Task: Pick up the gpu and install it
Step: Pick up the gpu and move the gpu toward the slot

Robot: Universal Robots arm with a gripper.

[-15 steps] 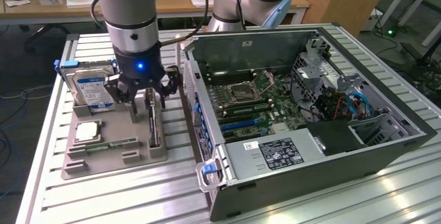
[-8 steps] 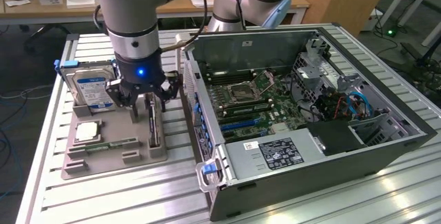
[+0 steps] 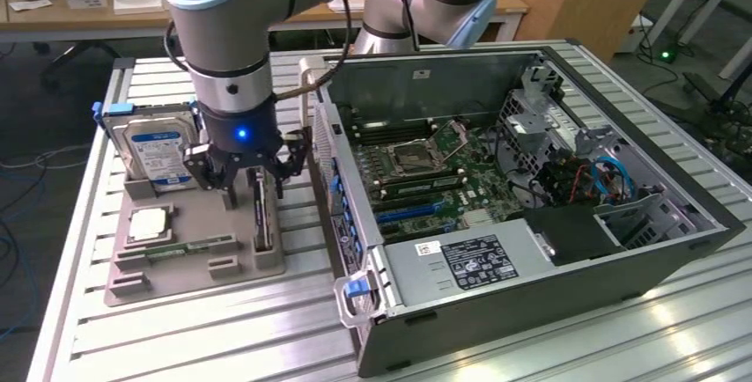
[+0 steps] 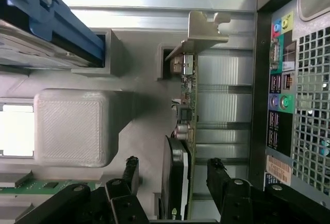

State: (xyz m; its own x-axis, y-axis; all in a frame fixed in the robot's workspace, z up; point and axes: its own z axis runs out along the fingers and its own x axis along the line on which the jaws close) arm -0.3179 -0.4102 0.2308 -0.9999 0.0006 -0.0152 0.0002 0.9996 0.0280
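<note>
Gpu point(image 4: 186, 105) stands on edge in slot of grey holder tray point(image 3: 176, 276), likely so its top edge offers a grip. Gripper point(image 4: 174, 161) spread wide, fingers straddling card, gap each side, nothing grasped yet. Open computer case point(image 3: 529, 250) just beside tray.

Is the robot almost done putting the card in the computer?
Not nearly. Done: the gripper sits low over the gpu, one finger on each side. In hand: nothing yet; the fingers are open, with gaps to the card. Left: the gpu stands on edge in the gray holder, not gripped, not lifted, and not in the open computer case.
</note>
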